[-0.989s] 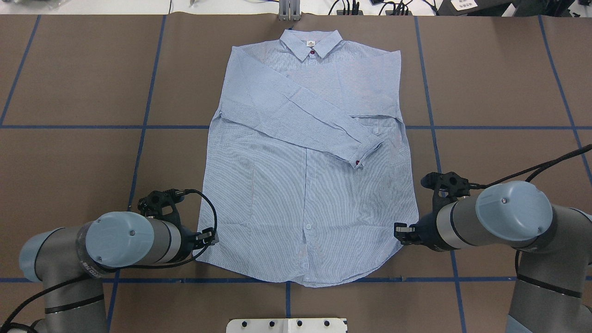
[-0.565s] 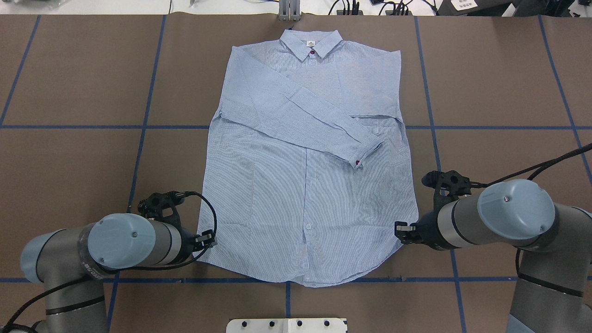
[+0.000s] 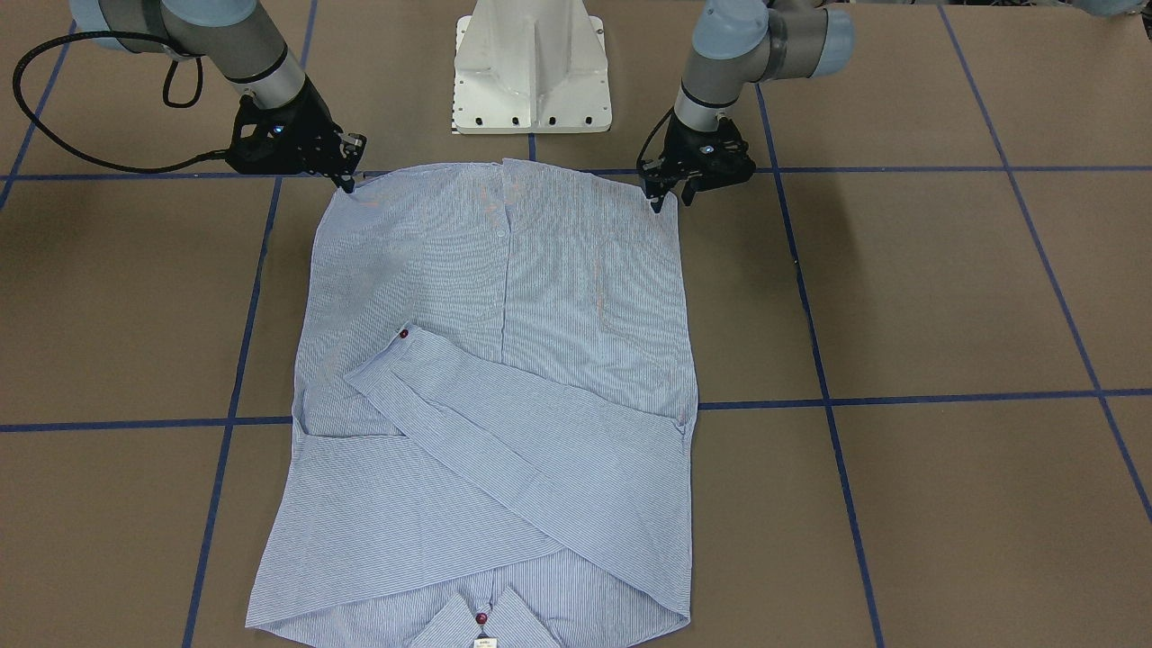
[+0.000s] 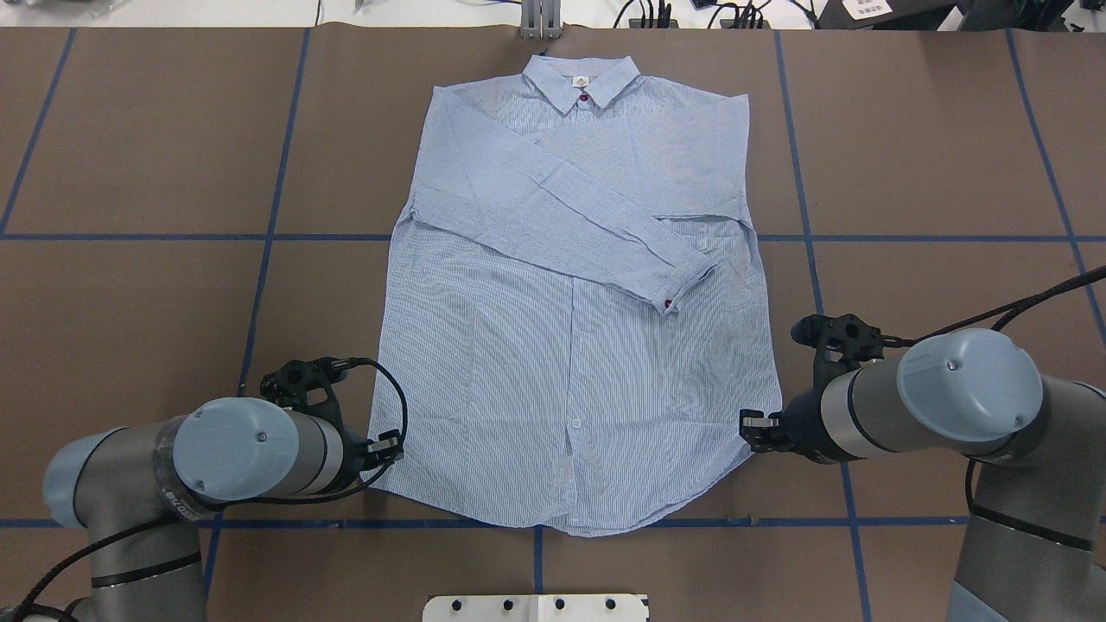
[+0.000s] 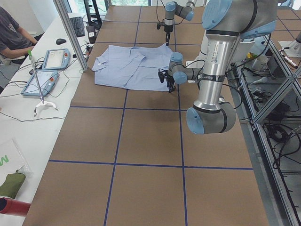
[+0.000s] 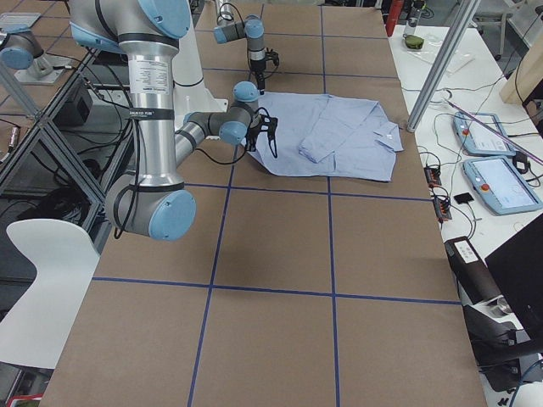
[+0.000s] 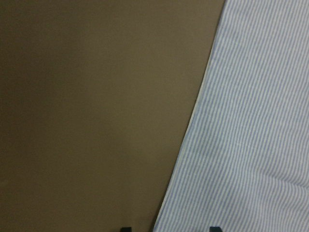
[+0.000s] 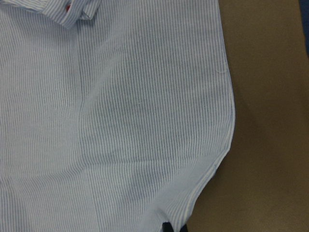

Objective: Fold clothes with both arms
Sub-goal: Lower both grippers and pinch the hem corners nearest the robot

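Bare brown surface [image 4: 130,345] lies open at 9 and 3 o'clock of the flat shirt [image 4: 570,363], with nothing standing on it. The left claw [image 4: 390,448] crowds the hem corner at 7 o'clock, and the right claw [image 4: 748,429] crowds the one at 4 o'clock. A white pedestal base [image 4: 536,607] blocks 6 o'clock. A grey post [image 4: 540,19] stands just past the collar at 12.

Shirt [image 4: 570,345] lies flat at mid-counter [image 4: 130,173], collar [image 4: 581,82] farthest from the robot, hem nearest the pedestal base [image 4: 536,607]. One sleeve [image 4: 553,207] crosses the chest diagonally, over the other. Left tool [image 4: 386,449] stands at the hem's left corner, straddling the side edge. Right tool [image 4: 750,429] stands at the right corner, apparently touching the cloth.
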{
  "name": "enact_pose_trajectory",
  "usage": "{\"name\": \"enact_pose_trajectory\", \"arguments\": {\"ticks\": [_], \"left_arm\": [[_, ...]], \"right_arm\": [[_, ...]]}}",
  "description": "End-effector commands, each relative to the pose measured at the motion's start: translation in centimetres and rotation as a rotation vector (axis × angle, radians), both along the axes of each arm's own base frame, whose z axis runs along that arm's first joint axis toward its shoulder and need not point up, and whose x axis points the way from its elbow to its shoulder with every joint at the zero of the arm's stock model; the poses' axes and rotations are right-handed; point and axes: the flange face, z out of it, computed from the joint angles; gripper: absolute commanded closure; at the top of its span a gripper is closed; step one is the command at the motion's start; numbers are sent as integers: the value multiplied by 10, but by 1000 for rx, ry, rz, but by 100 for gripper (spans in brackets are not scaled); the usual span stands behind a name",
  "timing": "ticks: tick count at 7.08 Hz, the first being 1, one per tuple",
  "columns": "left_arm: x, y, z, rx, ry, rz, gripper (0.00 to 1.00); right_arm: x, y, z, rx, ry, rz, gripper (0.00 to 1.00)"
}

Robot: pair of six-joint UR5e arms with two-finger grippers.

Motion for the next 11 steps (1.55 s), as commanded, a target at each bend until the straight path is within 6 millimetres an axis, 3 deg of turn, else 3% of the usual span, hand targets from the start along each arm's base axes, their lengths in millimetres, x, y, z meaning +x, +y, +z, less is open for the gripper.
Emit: {"name": "enact_pose_trajectory", "arguments": {"ticks": [1,6,10,11], "left_arm": [[1,0,-2,0,4,1,55],[1,0,-3,0,4,1,65],[1,0,-1,0,1,1,96],[0,0,-1,0,1,1,100]], "right_arm": [[3,-3,0,-9,-2,-1,100],[5,-5,0,-13,-4,2,100],[6,-6,-1,-12,-6,4,100],[7,-6,-2,-11,-8,5,100]]}}
